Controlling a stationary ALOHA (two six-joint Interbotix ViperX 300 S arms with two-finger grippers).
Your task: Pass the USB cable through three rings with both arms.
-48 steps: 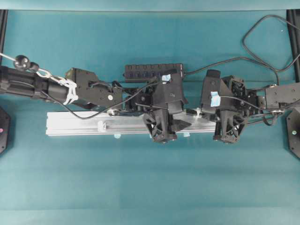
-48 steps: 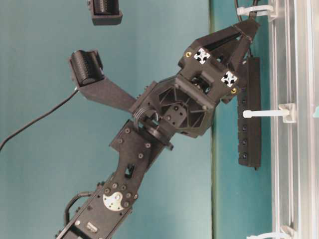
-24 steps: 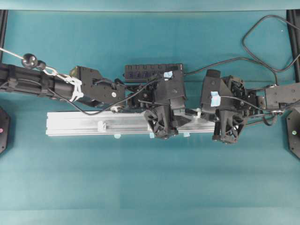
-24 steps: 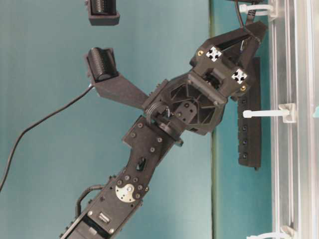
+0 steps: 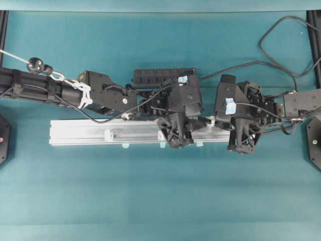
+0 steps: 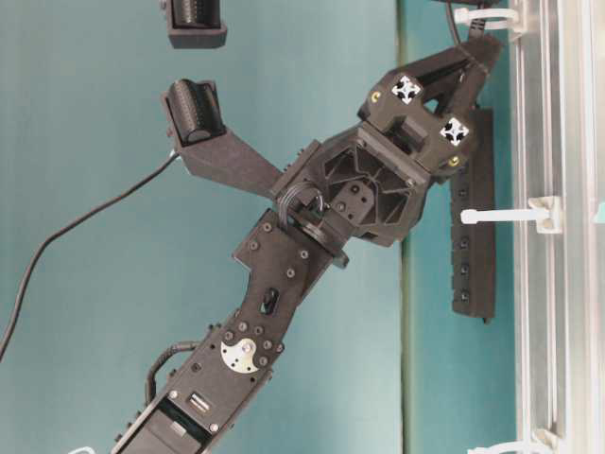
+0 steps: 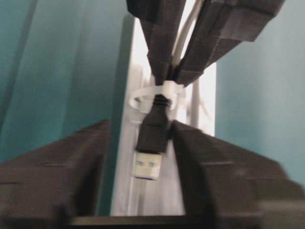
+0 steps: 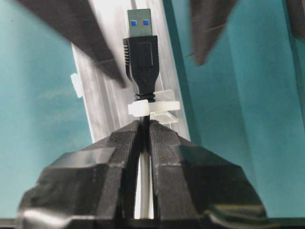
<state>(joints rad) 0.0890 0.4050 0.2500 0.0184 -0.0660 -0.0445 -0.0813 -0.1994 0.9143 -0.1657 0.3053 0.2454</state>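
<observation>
The USB cable's black plug [image 8: 141,62] sticks out through one translucent ring [image 8: 153,109] on the rail, its metal tip [image 7: 147,168] pointing at my left gripper. My right gripper [image 8: 144,125] is shut on the thin cord just behind that ring. My left gripper [image 7: 140,125] has its fingers on either side of the plug [image 7: 152,129]. The right finger touches the plug and a gap shows on the left. From overhead, the left gripper [image 5: 198,124] and right gripper [image 5: 220,124] meet at this ring [image 5: 212,122]. Two more rings [image 6: 506,216] [image 6: 506,445] stand further along.
The long silver rail [image 5: 80,131] lies across the teal table. A black multi-port hub [image 5: 160,76] sits just behind it, under the left arm. The cable's slack [image 5: 271,30] loops at the back right. Dark frame posts stand at both table sides.
The left arm has shifted slightly right and back, and its jaws have narrowed around the plug. The right arm and its hold on the cord are unchanged.
</observation>
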